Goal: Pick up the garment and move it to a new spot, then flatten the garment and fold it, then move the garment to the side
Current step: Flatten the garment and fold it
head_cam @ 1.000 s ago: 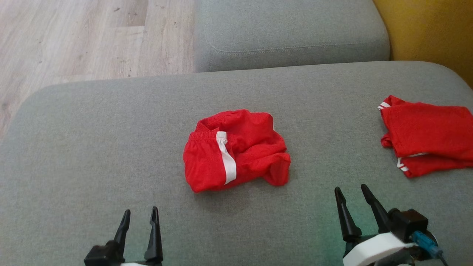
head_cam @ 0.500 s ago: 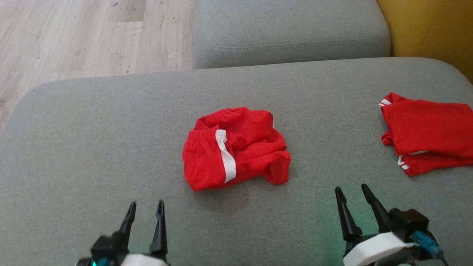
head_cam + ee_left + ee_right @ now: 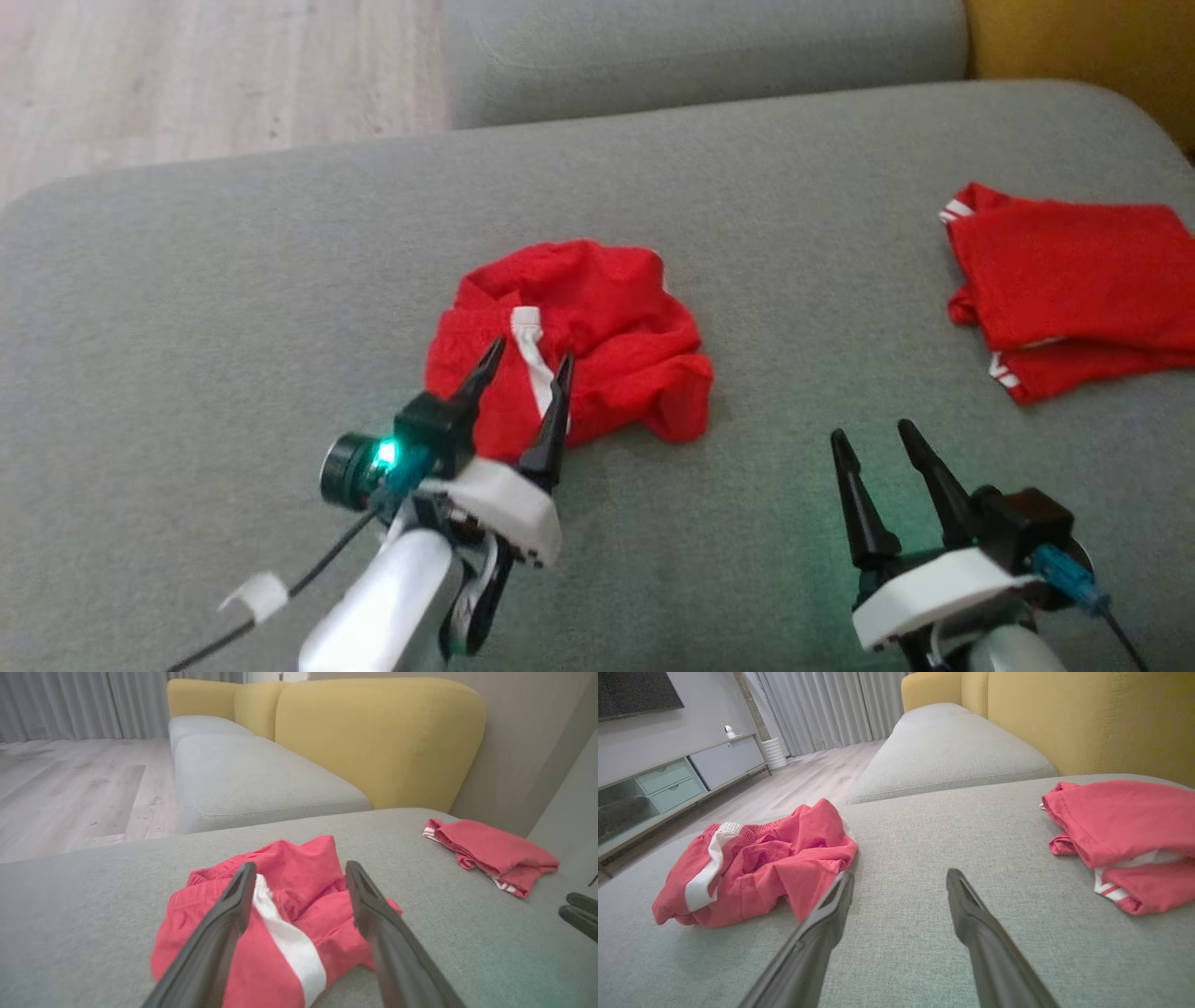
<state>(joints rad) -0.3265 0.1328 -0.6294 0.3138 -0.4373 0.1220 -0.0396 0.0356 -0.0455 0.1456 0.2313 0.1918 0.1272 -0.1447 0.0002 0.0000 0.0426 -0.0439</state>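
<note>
Shorts [image 3: 607, 327]: red, white side stripe. Folded garment [image 3: 1064, 280]: red, white stripes at the hem. Cushion [image 3: 187, 308]: grey. Backrest [image 3: 378, 732]: mustard yellow. Floor [image 3: 187, 75]: pale wood.

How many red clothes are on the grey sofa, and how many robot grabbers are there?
Red clothes: 2, the crumpled red garment and the folded red garment
Grabbers: 2, the left gripper and the right gripper, both open
Total: 4

Red shorts [image 3: 597, 327]: crumpled, centred on grey cushion [image 3: 187, 327].
Left gripper [image 3: 530, 350]: held spread wide over their near edge.
Right gripper [image 3: 871, 432]: spread wide, near right.
Folded red garment [image 3: 1064, 280]: right edge.
</note>
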